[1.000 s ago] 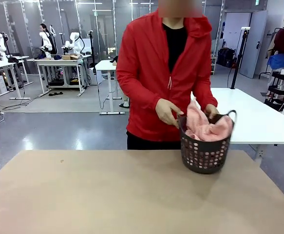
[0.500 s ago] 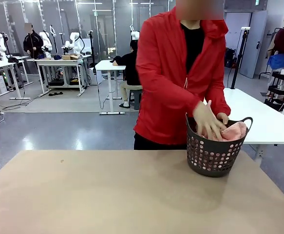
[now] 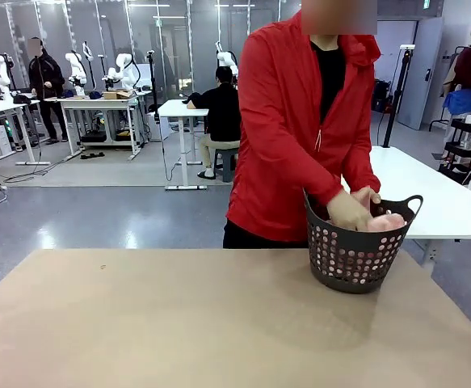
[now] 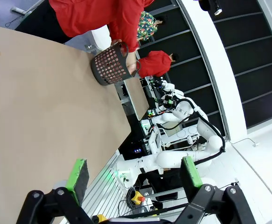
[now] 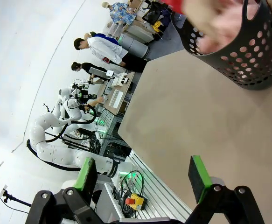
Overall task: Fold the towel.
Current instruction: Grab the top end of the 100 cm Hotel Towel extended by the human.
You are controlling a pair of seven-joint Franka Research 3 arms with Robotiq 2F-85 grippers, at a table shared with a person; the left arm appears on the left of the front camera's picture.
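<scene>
Left pincer spread wide, holding nothing; right pincer likewise. Well ahead of both, across the counter, towel bunched inside a dark perforated basket near the far edge, under a person's hand

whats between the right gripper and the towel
In the right wrist view, bare tabletop runs from the open right gripper to the basket, whose perforated wall stands before the towel inside.
</scene>
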